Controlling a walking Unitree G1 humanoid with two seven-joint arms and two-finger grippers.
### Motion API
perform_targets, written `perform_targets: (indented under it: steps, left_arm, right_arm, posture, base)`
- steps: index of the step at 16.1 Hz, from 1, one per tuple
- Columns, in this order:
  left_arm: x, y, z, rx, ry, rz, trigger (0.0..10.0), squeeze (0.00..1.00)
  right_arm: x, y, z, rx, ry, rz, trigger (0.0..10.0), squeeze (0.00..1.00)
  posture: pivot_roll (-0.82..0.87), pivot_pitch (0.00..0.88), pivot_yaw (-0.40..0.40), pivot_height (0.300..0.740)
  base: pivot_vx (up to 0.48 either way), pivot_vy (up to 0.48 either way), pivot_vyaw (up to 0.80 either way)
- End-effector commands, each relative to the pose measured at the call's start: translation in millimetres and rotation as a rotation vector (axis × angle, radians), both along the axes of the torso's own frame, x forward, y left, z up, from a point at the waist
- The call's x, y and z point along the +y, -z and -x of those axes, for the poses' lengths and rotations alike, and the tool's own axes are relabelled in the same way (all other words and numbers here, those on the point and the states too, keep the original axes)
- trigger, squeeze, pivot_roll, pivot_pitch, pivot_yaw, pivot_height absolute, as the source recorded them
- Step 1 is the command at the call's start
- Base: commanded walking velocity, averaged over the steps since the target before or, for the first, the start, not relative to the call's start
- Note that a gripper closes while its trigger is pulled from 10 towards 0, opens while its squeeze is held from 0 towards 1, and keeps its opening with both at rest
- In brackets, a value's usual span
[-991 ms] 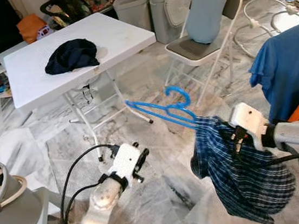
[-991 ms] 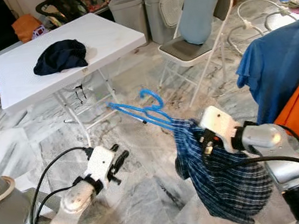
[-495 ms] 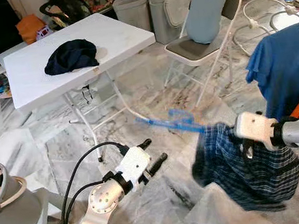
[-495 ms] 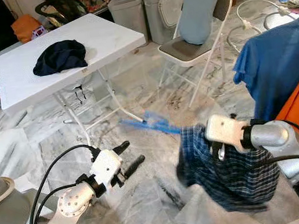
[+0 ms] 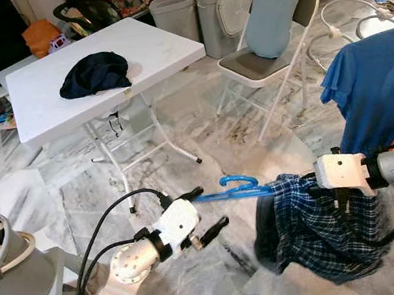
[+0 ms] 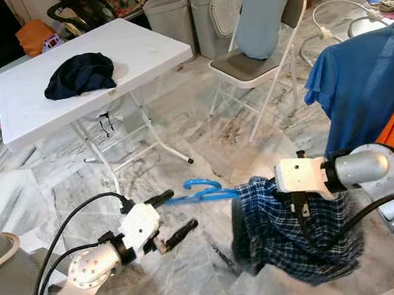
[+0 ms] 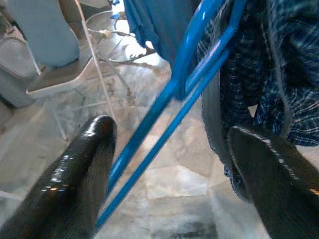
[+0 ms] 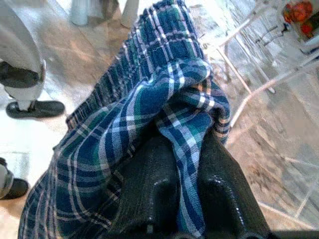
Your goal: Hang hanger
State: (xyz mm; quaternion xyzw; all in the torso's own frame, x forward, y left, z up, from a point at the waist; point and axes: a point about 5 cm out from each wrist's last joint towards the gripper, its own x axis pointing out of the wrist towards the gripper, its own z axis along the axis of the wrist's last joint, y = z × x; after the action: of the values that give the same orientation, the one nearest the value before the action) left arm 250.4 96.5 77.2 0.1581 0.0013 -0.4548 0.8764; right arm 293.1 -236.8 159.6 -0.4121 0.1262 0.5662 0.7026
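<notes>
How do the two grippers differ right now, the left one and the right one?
The left gripper has its black fingers spread wide, while the right gripper is shut. The left gripper grasps nothing, with the blue hanger running between its fingers; the right gripper pinches a fold of the plaid shorts. Both are low over the marble floor, working on the same hanger and shorts.

hanger (image 5: 232, 188) between left pincer (image 5: 206, 207) and shorts (image 5: 314, 226) | table (image 5: 163, 47) behind, chair (image 5: 262, 64) to its right
</notes>
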Motion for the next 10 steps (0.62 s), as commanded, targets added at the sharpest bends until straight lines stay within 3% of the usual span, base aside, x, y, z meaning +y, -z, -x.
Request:
perform_targets:
  steps: [1,4,5,10]
  left_arm:
    - [4.1,3,2.1,0.022,0.023,-0.025,10.0,1.0]
    - [5.4,2,1.2,0.028,0.051,-0.031,10.0,1.0]
    - [8.7,-4,-4.2,0.045,0.061,-0.014,10.0,0.0]
    - [14.5,-10,-12.7,0.053,0.07,-0.024,10.0,0.0]
  right_arm:
    - [3.9,-17,-3.0,-0.042,-0.056,-0.018,10.0,0.0]
    - [2.1,-23,2.4,-0.02,-0.112,-0.029,10.0,0.0]
    - [-3.9,-26,7.8,0.007,-0.155,-0.011,10.0,0.0]
    - [1.8,-16,16.0,0.053,-0.206,-0.025,10.0,0.0]
  posture:
    - [-0.14,0.0,0.133,0.74]
    - [-0.14,0.0,0.134,0.74]
    - [-0.14,0.0,0.136,0.74]
    - [-0.13,0.0,0.138,0.74]
  base:
    - [0.0,0.0,0.0]
    - [0.0,0.0,0.0]
    - [0.0,0.0,0.0]
    - [0.0,0.0,0.0]
